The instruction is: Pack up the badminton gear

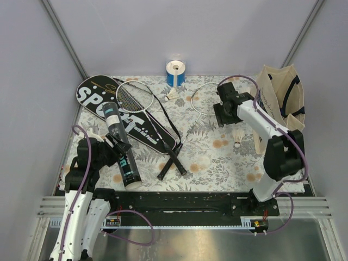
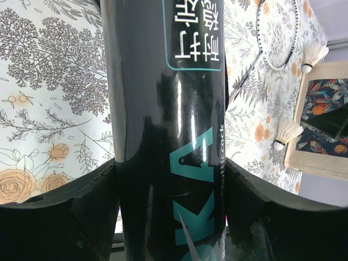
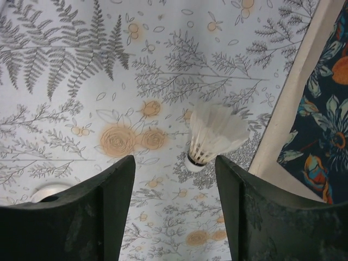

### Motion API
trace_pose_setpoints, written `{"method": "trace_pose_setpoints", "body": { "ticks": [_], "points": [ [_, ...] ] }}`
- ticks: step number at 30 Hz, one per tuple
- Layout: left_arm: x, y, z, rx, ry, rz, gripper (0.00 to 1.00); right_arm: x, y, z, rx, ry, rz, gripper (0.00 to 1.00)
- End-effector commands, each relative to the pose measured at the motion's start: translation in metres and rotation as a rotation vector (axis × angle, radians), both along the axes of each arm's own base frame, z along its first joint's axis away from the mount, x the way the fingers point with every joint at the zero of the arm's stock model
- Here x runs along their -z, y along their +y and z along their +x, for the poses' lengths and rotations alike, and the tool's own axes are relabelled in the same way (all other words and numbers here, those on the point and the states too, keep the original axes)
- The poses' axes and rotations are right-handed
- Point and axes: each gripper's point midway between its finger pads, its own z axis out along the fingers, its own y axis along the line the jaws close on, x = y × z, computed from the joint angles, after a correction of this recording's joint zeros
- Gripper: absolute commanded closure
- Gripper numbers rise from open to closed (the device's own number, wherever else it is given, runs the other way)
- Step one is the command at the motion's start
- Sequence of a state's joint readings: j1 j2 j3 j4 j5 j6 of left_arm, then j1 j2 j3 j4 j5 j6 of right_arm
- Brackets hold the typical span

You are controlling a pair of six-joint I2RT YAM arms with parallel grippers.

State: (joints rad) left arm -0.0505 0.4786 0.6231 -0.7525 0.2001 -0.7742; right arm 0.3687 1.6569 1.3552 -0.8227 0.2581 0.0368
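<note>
Fingers of your left tool [image 2: 171, 168] pinch the black tube [image 1: 129, 173] from both sides on the left of the desk [image 1: 217, 157]. Your right tool [image 3: 174, 163] stands spread and holds nothing; a white shuttlecock [image 3: 211, 136] lies on the desk just beyond its fingertips, beside the cloth bag [image 3: 288, 109]. One racket [image 1: 133, 98] rests its head on the SPORT cover [image 1: 92, 97]; the other racket [image 1: 202, 98] crosses its handle near the desk's middle.
</note>
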Motion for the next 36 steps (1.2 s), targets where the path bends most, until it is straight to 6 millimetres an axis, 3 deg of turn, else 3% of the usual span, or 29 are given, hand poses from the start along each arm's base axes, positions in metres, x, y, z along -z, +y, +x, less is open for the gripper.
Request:
{"method": "trace_pose_setpoints", "body": {
  "ticks": [1,6,14,20,28,36],
  "points": [
    [-0.023,-0.007,0.014,0.066,-0.118,0.009,0.71,0.005,-0.008,0.007,-0.068,0.134,0.010,0.32],
    [-0.019,-0.016,0.012,0.122,-0.086,-0.010,0.70,0.027,-0.024,0.017,-0.073,0.238,-0.015,0.31],
    [-0.023,-0.011,0.009,0.101,-0.112,0.006,0.70,0.044,-0.038,0.022,-0.072,0.333,0.015,0.30],
    [-0.019,-0.009,0.009,0.087,-0.090,0.015,0.70,0.055,-0.036,0.027,-0.077,0.380,0.075,0.30],
    [-0.018,-0.006,0.013,0.072,-0.079,0.022,0.70,0.063,-0.036,0.014,-0.082,0.442,0.089,0.38],
    [-0.014,-0.002,0.012,0.053,-0.053,0.034,0.69,0.043,-0.036,0.002,-0.075,0.416,0.114,0.73]
  ]
}}
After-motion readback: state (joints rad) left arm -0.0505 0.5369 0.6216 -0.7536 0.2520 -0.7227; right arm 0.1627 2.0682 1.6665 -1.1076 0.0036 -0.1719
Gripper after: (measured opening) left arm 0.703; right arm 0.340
